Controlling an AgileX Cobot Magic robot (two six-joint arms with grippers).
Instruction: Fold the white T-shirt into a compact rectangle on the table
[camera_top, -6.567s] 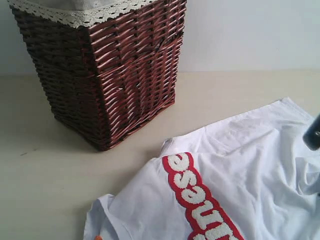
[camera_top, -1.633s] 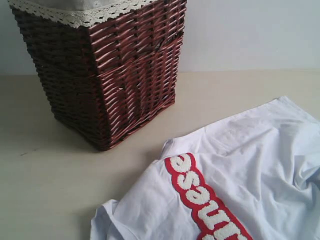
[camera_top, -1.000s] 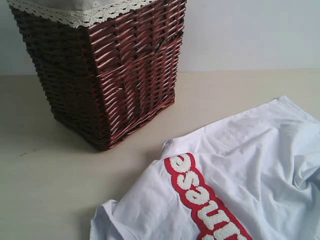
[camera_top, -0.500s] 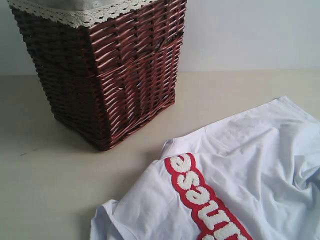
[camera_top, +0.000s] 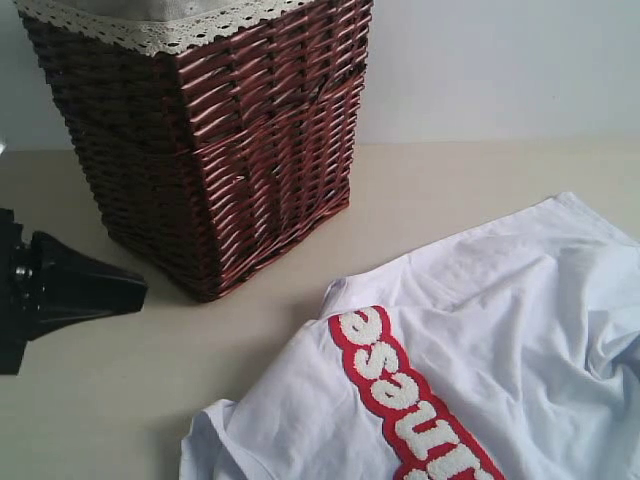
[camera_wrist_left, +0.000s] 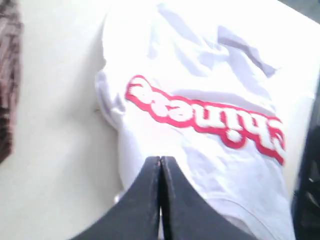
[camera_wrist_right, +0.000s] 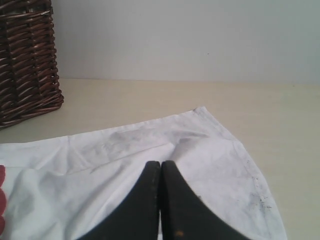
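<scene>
T-shirt lies rumpled, letters up, near right on the table, right of the wicker basket. Not folded yet. Left gripper: jaws pressed together, empty, hanging near left of the basket, well apart from the cloth. Right gripper: same, closed on nothing, above plain fabric. Cloth likely light, limp, slides easily on the smooth top. Best grab: far-right corner and hem edge, pinch low. The letters probably stiffen the fold.
</scene>
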